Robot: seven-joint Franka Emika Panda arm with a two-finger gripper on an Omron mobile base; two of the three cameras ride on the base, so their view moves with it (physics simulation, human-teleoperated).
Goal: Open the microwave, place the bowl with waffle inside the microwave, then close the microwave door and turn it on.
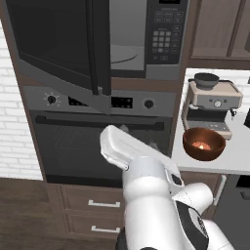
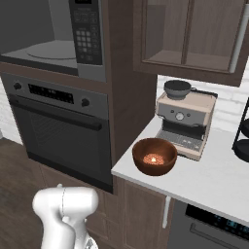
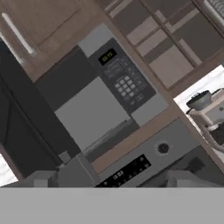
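The microwave [image 1: 163, 39] is built in above the wall oven. The microwave door [image 1: 53, 39] stands swung out to the left, baring the grey cavity and the glass turntable [image 1: 124, 56]. On the white counter to the right sits the reddish-brown bowl [image 1: 203, 144], upright, with the small orange waffle [image 1: 201, 145] in it. The bowl [image 2: 154, 156] rests just in front of the coffee machine. My gripper [image 3: 113, 181] is open with nothing between its fingers. It looks up at the keypad [image 3: 127, 85] and the cavity from below, well left of the bowl.
A wall oven [image 1: 97, 141] with a bar handle is under the microwave, drawers [image 1: 102, 205] beneath. The coffee machine [image 2: 187, 121] stands behind the bowl, a black rack [image 2: 242, 131] at the counter's far right. The open door's edge [image 1: 100, 49] juts out above my arm [image 1: 141, 171].
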